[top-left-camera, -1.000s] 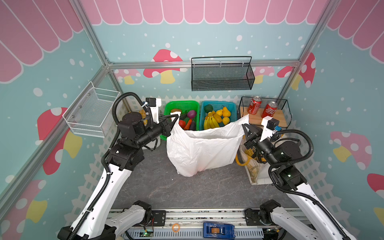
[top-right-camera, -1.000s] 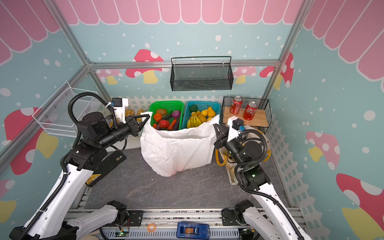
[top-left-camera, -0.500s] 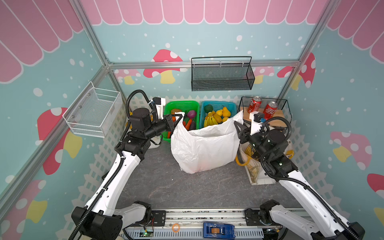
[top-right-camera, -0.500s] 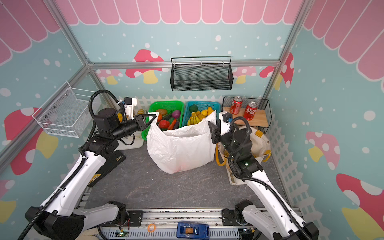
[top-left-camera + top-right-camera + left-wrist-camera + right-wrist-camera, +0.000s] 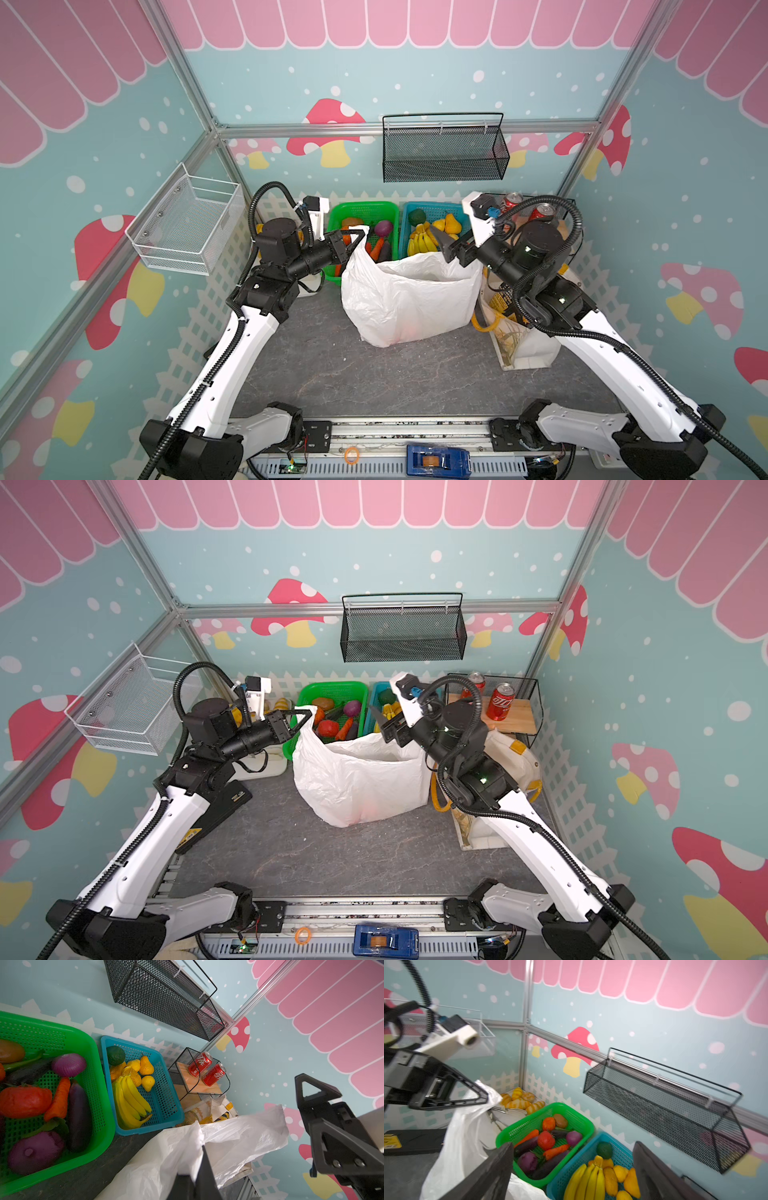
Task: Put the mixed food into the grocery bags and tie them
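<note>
You have bright, even overhead light in both top views: the thin white plastic bag [image 5: 409,299] keeps its folds and casts only a faint, soft shadow on the dark grey stone-look tabletop [image 5: 374,374]. The silver aluminium frame posts [image 5: 183,70] bow at 10 and 2 o'clock from the wide lens. Your right wrist view is smeared throughout, leaving the black wire-mesh wall shelf [image 5: 664,1109] soft-edged. The left wrist view is crisp on the red soda cans [image 5: 207,1069], though the left gripper [image 5: 193,1165] is a dark silhouette.
</note>
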Motion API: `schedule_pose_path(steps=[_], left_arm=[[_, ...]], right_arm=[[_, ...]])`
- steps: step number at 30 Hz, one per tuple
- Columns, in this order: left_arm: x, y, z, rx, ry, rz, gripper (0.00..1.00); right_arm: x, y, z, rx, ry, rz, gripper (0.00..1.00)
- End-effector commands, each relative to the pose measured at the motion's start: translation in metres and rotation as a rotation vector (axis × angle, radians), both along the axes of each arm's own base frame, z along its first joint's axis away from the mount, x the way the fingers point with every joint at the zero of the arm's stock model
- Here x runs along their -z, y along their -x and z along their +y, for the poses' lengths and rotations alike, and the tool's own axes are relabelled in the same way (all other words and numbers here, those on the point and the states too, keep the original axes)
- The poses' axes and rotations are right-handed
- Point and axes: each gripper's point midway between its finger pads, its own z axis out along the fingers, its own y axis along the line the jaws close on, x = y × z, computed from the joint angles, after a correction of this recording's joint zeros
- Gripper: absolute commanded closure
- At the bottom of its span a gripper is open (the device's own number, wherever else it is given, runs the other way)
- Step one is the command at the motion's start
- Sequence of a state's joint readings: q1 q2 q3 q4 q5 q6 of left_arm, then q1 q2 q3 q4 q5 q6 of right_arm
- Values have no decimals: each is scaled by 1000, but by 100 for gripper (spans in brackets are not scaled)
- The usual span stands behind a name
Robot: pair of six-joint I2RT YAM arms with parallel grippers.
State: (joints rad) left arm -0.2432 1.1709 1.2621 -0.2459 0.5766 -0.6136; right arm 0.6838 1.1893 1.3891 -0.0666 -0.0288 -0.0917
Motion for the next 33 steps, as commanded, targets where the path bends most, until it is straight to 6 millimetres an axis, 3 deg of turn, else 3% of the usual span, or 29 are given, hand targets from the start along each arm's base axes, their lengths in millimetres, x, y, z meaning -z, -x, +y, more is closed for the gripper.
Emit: schedule_pose_path(steps=[1,6,11,16,23,29,33], left_arm=[[-11,6,3,-4,40,-21,100],[-16,10,3,-12,80,-28,100],[-20,14,4,-17,125,-16,100],[-23,18,0,-7,178,-4,100],[-26,22,-3,3,233,5,100],[-27,24,-5,10,258,15,100],[-27,24,-5,15,269,18,100]], right_arm=[[27,15,51,-220,61,-4,9],[59,39,113,-517,-44,89,9],[88,39,151,-552,-145,145,9],[105,25,158,-444,-267,158,11],[113,8,175,-318,-347,177,18],[117,-15,176,-160,-416,193,30],[126,-28,177,-94,-439,189,31]])
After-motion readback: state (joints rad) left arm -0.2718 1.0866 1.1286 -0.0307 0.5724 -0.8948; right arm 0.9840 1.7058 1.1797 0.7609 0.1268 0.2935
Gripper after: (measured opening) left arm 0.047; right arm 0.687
